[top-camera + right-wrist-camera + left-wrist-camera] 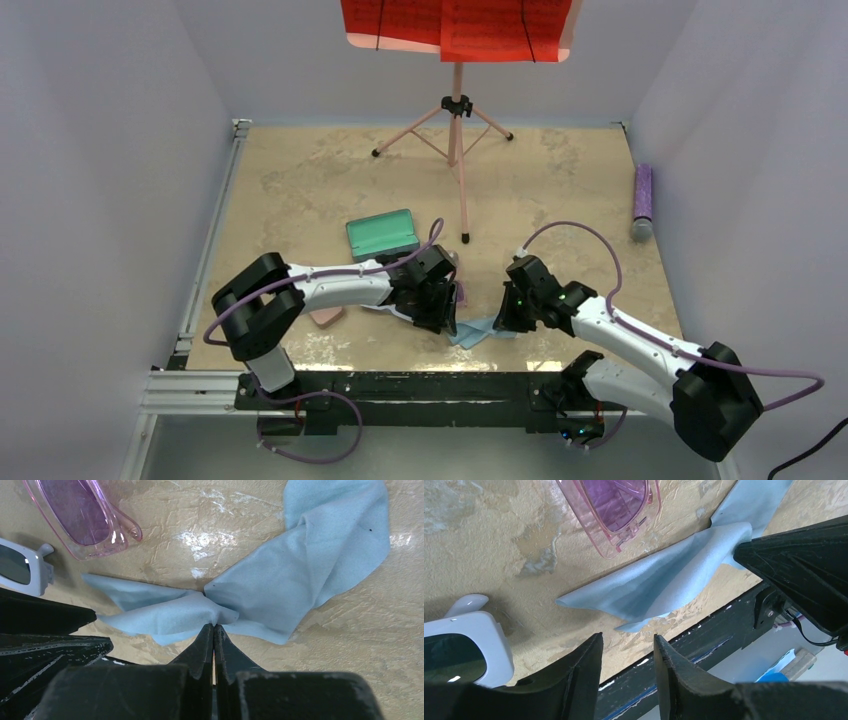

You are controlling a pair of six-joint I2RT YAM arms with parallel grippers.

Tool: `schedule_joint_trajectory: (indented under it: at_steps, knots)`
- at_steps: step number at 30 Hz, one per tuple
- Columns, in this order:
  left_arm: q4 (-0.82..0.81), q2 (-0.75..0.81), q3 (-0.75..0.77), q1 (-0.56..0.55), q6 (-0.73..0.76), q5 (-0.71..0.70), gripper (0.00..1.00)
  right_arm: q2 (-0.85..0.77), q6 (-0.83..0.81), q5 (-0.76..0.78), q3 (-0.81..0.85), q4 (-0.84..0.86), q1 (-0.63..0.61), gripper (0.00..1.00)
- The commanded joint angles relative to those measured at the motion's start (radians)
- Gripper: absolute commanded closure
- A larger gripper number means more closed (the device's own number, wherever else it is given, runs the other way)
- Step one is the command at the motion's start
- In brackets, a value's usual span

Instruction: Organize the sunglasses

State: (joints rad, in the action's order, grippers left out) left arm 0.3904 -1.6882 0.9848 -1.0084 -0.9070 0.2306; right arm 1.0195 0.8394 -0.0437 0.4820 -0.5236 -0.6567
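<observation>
The right jaws are pressed shut on a fold in the middle of the light blue cloth [300, 565], which lies on the counter [210, 520]. The pink sunglasses [82, 517] lie just beside the cloth, not touching it. The white sunglasses [20, 567] lie farther from the cloth. The left jaws stand partly open near the cloth's edge and hold nothing; the white pair seems to be just beside them.
</observation>
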Motion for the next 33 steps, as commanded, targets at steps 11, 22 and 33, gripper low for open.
schedule_joint_trajectory:
  at_steps: [11, 22, 33]
  knots:
    - [-0.062, -0.049, 0.048, -0.002, 0.015, 0.051, 0.61, -0.026, 0.012, 0.002, -0.021, 0.004, 0.016, 1.0]
    - [-0.005, 0.002, 0.048, -0.002, 0.033, -0.015, 1.0, -0.043, -0.021, -0.029, -0.015, 0.0, 0.017, 0.95]
    - [-0.056, 0.025, 0.028, -0.002, 0.059, 0.039, 1.0, -0.098, -0.011, -0.094, -0.021, -0.008, 0.016, 0.65]
